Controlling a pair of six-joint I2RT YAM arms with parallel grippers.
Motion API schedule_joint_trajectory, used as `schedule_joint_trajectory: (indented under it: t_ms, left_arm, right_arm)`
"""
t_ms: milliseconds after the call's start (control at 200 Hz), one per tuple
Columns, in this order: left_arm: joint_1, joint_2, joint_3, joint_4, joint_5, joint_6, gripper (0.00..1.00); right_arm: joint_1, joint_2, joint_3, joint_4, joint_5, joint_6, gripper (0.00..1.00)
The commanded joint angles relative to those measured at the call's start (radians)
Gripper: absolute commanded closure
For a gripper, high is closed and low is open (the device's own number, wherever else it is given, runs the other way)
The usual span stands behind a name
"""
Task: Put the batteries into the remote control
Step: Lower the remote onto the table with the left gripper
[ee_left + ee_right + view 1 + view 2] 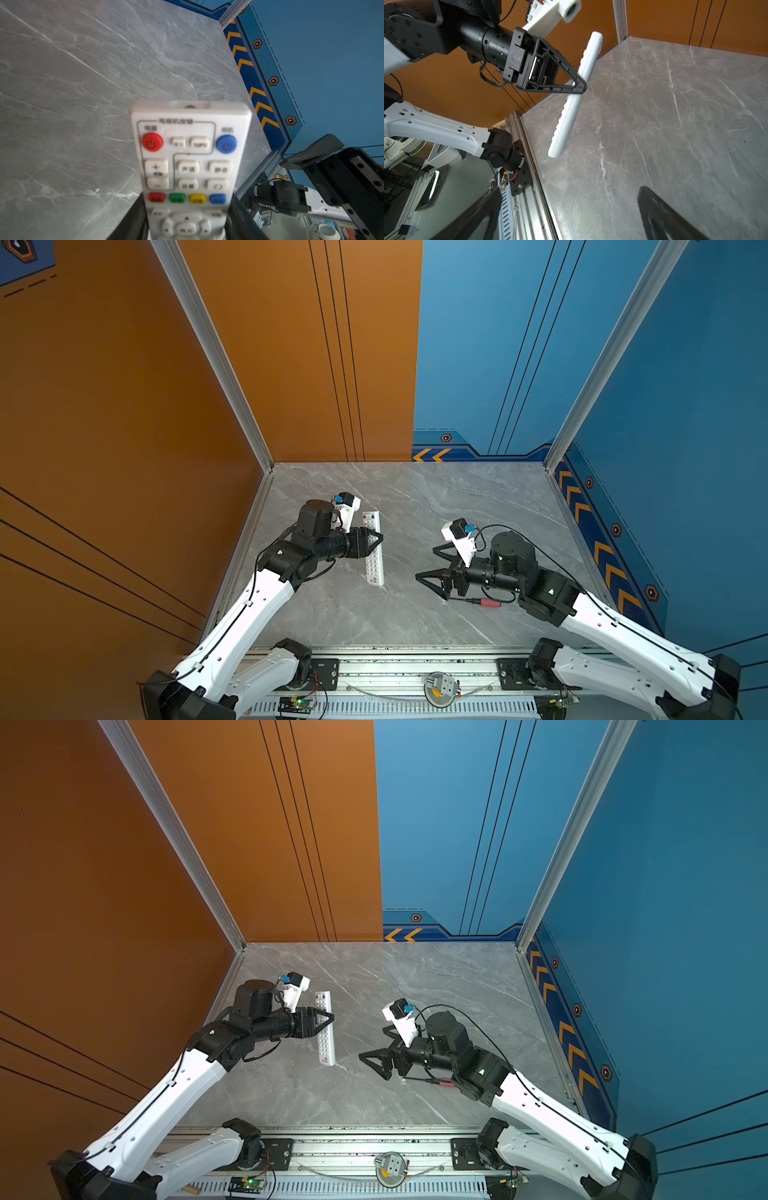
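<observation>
Two-arm bench scene, seen from above and from both wrists. The remote control [374, 568] is pinched across its width, about mid-length, by the left tool [376, 541]. Its button face is turned upward, as shown in the left wrist view [191, 166]. In the right wrist view the remote control [571, 116] is seen held tilted over the bench [415, 497]. Its coloured-button end is raised and its logo end is low; that low end hangs clear of the surface. The right tool [426, 564] is spread wide and holds nothing, and it is pointed toward the remote control but kept well apart from it. A screwdriver [490, 603] with a red handle lies on the bench beneath the right arm. No batteries are seen in any view, and the back of the remote control is not shown clearly enough for the state of its compartment to be judged. Progress is judged to be early: the remote control has been grasped, but it would have to be turned back-side up, its compartment exposed, the batteries found and seated, and the cover closed
</observation>
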Motion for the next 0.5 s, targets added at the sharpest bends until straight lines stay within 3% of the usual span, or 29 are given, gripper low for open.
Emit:
schedule_joint_trajectory:
  t_ms: [0,195,496]
  left_arm:
    - [0.011,0.047,0.083,-0.080,-0.071,0.032,0.92]
    - [0.020,0.171,0.181,-0.228,-0.188,0.057,0.92]
    - [0.026,0.290,0.230,-0.279,-0.291,0.091,0.90]
  right_arm:
    - [0.004,-0.019,0.011,-0.038,0.051,-0.027,0.00]
    - [0.005,-0.010,0.005,-0.064,0.106,-0.031,0.00]
    - [0.025,0.002,-0.003,-0.083,0.140,-0.053,0.00]
